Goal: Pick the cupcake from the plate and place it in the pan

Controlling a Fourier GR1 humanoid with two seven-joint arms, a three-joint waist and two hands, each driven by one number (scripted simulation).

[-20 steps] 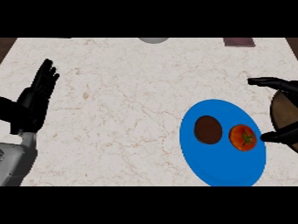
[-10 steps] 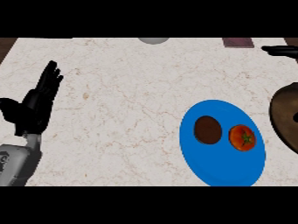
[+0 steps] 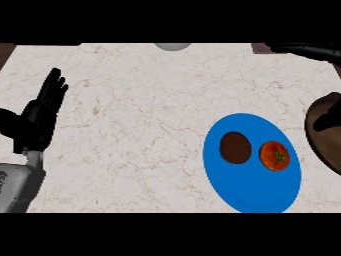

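Observation:
A dark brown cupcake [image 3: 235, 147] sits on the blue plate [image 3: 250, 191], left of a red tomato [image 3: 274, 155]. The brown pan [image 3: 340, 147] lies at the right edge, just right of the plate, and is partly cut off. My right hand [image 3: 312, 50] shows at the far right with its fingers stretched out near the counter's back edge. Its thumb [image 3: 334, 116] hangs over the pan. It is open, holds nothing, and is well apart from the cupcake. My left hand [image 3: 36, 119] rests open at the left, fingers up.
A grey round object [image 3: 173, 46] lies at the counter's back edge, and a dark reddish item [image 3: 260, 48] sits at the back right. Bare marble counter [image 3: 136, 115] stretches between my left hand and the plate.
My right hand has moved up and to the right, from beside the plate toward the back right corner. The left hand has stayed in place. Cupcake and tomato have not moved.

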